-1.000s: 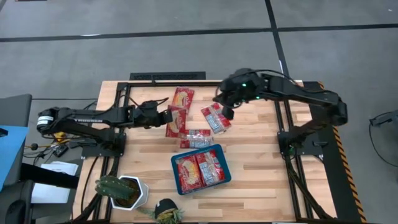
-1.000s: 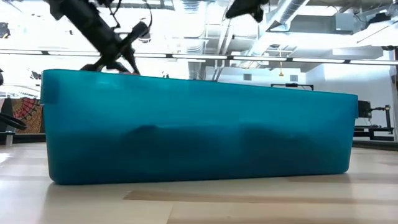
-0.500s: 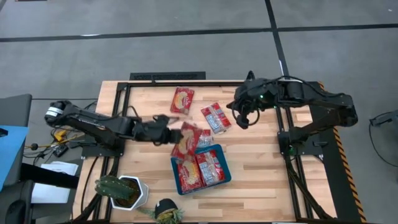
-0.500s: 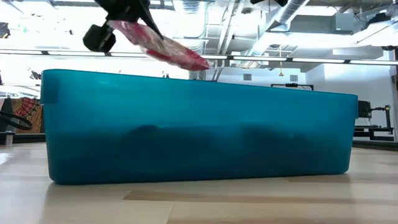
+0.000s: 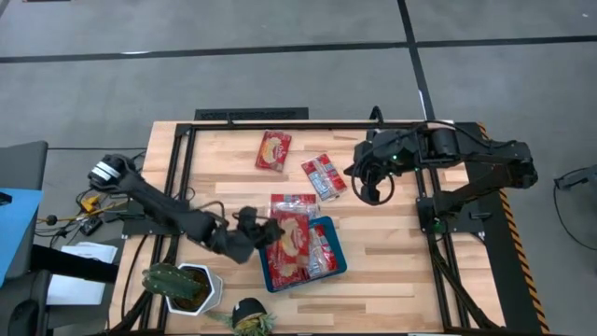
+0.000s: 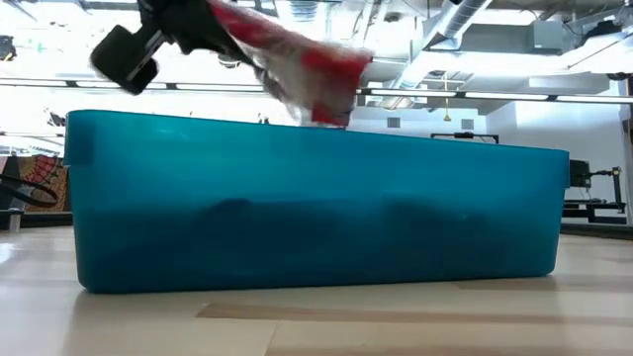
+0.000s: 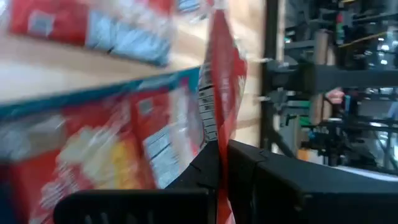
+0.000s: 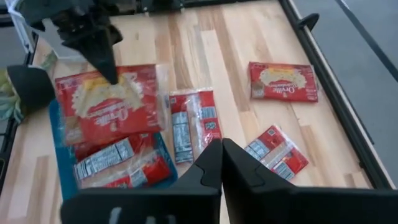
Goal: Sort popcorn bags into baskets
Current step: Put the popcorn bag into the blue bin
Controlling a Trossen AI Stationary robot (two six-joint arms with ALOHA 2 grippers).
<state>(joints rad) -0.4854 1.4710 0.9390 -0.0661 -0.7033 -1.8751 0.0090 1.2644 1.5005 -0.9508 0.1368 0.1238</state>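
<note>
Left gripper (image 5: 254, 227) pinched a popcorn bag (image 5: 291, 233) over the teal tray (image 5: 328, 266) at frame lower centre, long axis vertical. Right gripper (image 5: 370, 184) empty, fingers together, upper right.

Left tool (image 5: 254, 229) clamped, arm outstretched; right tool (image 5: 366, 180) closed, raised.

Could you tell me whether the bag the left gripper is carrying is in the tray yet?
Not yet. The left gripper holds the bag in the air over the tray; the low view shows it above the rim.
</note>
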